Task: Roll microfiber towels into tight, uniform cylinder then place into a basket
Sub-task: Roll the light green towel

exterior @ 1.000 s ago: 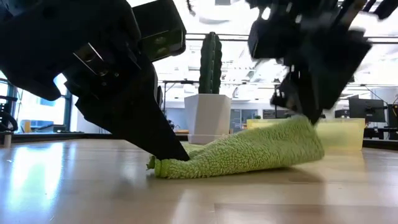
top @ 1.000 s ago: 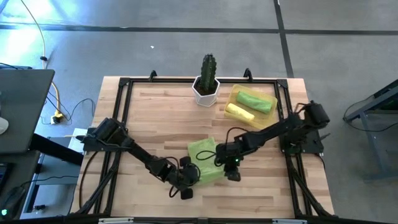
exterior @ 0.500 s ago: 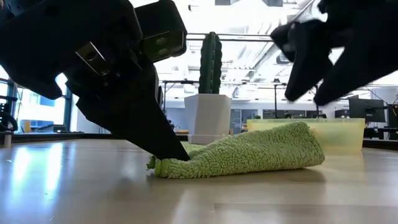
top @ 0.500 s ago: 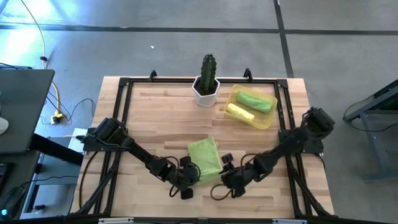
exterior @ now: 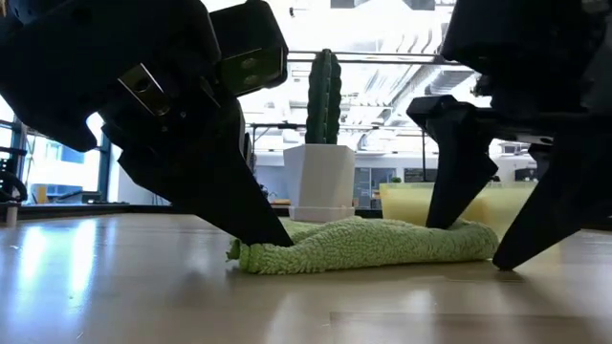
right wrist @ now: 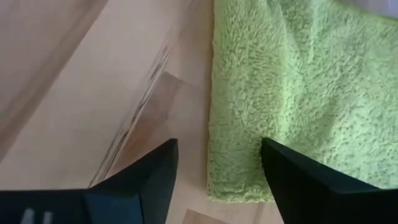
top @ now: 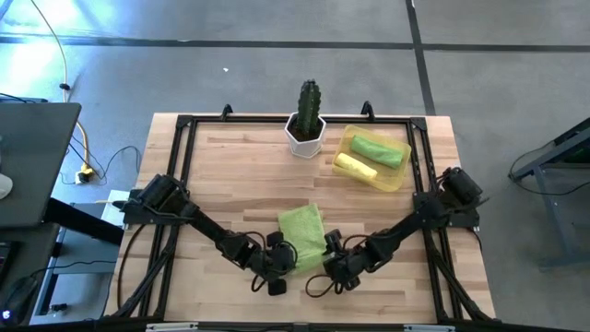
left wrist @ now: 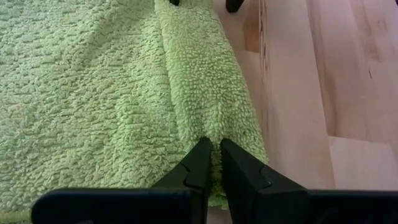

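Here the last lime-green towel (top: 304,236) lies flat on the table (top: 240,175), on the near side of the cactus pot (top: 305,135), well apart from it. Left gripper (left wrist: 212,163) pinches the towel's rolled edge, fingers pressed nearly together, likely anchoring the fold so it can be turned over. Right gripper (exterior: 478,244) stands spread wide at the same edge's other end, one finger over the cloth, one on bare wood, poised to bite. Basket (top: 402,172), right of the pot, already holds a green roll (top: 380,150) and a yellow roll (top: 355,167).
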Robot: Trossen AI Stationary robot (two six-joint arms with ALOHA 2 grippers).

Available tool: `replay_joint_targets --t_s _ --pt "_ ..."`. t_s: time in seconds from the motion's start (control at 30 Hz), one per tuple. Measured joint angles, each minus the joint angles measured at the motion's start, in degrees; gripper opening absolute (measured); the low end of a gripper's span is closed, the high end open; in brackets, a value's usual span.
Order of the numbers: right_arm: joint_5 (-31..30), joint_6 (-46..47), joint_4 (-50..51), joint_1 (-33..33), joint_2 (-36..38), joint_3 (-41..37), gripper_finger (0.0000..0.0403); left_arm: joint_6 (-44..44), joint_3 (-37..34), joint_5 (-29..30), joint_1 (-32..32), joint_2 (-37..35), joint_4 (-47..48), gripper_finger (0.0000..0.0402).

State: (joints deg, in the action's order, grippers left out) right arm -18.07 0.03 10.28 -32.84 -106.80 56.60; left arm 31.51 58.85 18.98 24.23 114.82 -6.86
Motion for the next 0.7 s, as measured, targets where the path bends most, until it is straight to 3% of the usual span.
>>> replay_joint_targets --t_s 0.2,0.37,0.57,0.7 --pt "2.50 6.40 1.21 0.97 -0.31 0.13 0.0193 2.40 -0.01 -5.32 -0.07 0.16 -2.86 0.0029" --pt "2.89 9.82 2.01 0.98 -0.46 0.15 0.0125 7.97 -0.04 -11.56 -0.07 0.20 -4.90 0.0033" --pt "1.23 10.52 1.75 0.96 -0.55 0.10 0.0022 10.32 -0.02 -12.06 0.02 0.11 -4.96 0.0033" --pt "2.40 10.53 2.12 1.42 -0.55 0.07 0.0011 8.46 0.00 -12.26 0.17 -1.85 -4.39 0.0033"
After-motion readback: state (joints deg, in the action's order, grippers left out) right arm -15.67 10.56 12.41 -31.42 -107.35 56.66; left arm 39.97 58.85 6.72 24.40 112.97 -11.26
